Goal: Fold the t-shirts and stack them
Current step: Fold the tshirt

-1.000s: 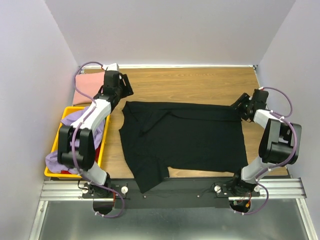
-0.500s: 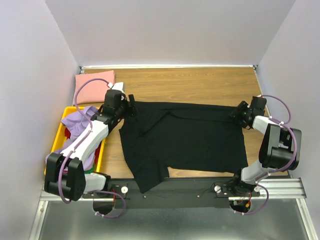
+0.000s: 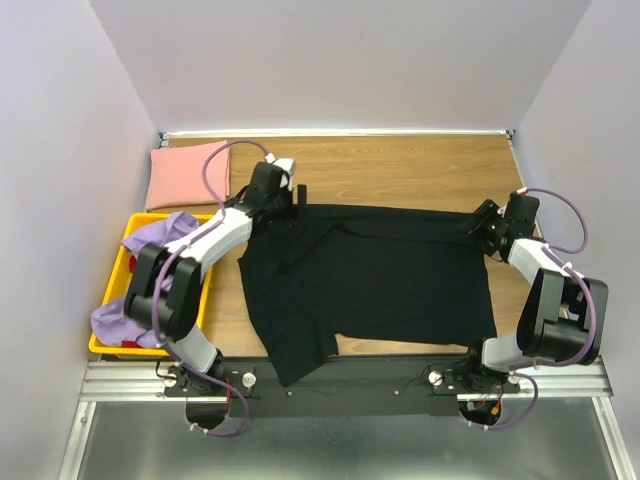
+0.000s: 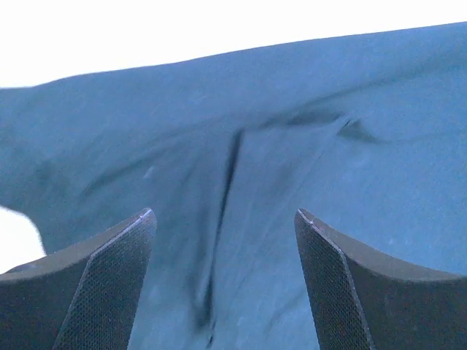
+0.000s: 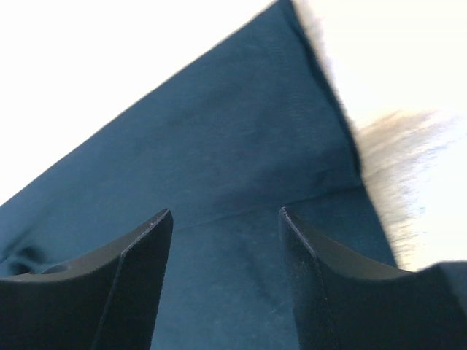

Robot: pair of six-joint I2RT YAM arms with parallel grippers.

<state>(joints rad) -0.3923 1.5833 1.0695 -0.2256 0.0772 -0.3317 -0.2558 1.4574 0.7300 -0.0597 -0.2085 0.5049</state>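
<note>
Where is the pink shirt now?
In the top view, the pink shirt lies at the far left corner of the table, just behind the yellow crate.

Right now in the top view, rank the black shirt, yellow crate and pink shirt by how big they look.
Largest: black shirt.
Next: yellow crate, though partly covered.
Smallest: folded pink shirt.

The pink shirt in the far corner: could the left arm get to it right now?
Probably yes. The left gripper hangs open over the black shirt's far left corner, and only bare table lies between it and the pink shirt.
</note>
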